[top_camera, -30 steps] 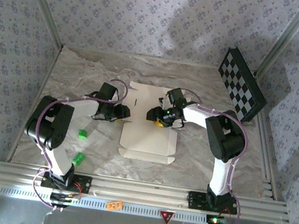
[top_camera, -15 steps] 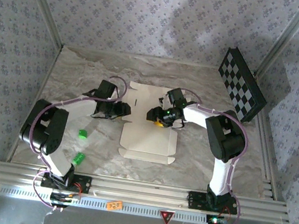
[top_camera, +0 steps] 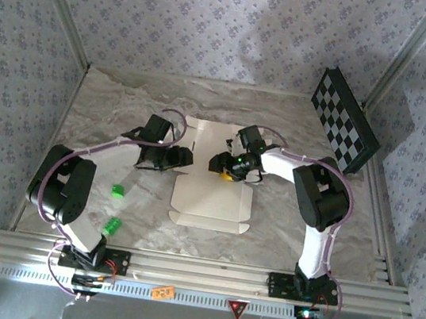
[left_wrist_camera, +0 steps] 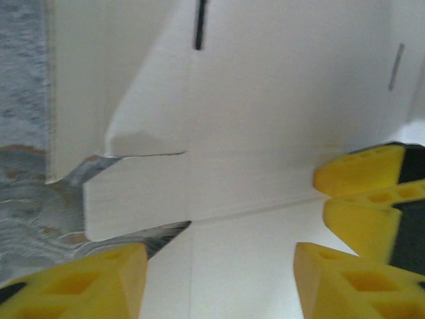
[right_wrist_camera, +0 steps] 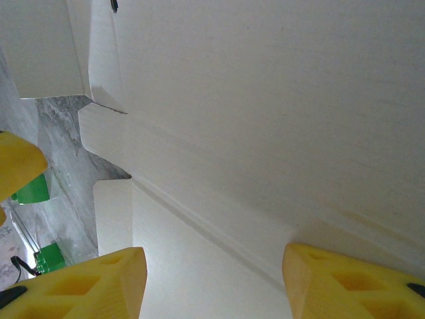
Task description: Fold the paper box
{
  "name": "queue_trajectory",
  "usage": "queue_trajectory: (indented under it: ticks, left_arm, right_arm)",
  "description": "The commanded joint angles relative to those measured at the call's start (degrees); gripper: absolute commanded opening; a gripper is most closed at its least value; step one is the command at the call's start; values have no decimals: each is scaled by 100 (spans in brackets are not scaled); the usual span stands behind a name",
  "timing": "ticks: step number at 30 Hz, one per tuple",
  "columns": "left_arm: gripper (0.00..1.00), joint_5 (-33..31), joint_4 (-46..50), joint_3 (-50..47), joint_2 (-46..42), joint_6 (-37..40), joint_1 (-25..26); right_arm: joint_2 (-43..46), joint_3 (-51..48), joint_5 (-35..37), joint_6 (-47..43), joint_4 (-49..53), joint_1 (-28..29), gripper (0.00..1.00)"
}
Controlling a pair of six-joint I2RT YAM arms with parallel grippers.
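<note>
The paper box (top_camera: 212,199) lies flat and unfolded mid-table, cream-white side up, flaps spread. My left gripper (top_camera: 183,157) sits at its left edge, jaws open over the cardboard (left_wrist_camera: 265,100), close above a crease and a notched side flap (left_wrist_camera: 133,199). My right gripper (top_camera: 222,166) is low over the sheet's middle, open, its yellow fingertips (right_wrist_camera: 352,282) straddling a fold line on the white panel (right_wrist_camera: 265,100). In the left wrist view the right gripper's yellow fingers (left_wrist_camera: 365,193) appear close by at the right. Nothing is held between either pair of jaws.
A black-and-white checkerboard panel (top_camera: 344,121) leans at the back right wall. Two small green pieces (top_camera: 118,190) (top_camera: 113,226) lie on the marble table (top_camera: 116,113) left of the sheet. Patterned walls enclose three sides; a metal rail (top_camera: 196,269) runs along the front.
The left gripper has risen a little over the sheet's left edge, and its jaws have widened. The right arm and the sheet have stayed put.
</note>
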State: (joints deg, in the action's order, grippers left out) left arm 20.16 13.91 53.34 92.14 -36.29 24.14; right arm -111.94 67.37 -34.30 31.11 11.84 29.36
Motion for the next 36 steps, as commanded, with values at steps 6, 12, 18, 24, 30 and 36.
queue_trajectory:
  ticks: [6, 12, 18, 24, 30, 36]
  left_arm:
    - [73, -498, 415, 263, 232, 184, -24]
    - [76, -313, 253, 325, 552, 109, -36]
    - [71, 17, -39, 283, 660, 40, -34]
    - [59, 84, -130, 213, 469, 10, -32]
    - [55, 113, -64, 221, 177, -37, -35]
    - [53, 281, -123, 319, 139, -132, 42]
  right_arm:
    - [3, -137, 238, 36, 513, 21, 59]
    - [28, -146, 249, 44, 512, 23, 59]
    - [39, -172, 251, 44, 509, 25, 59]
    - [35, -173, 249, 46, 511, 25, 59]
    - [49, -170, 258, 44, 521, 13, 59]
    - [67, -172, 275, 42, 532, 6, 59]
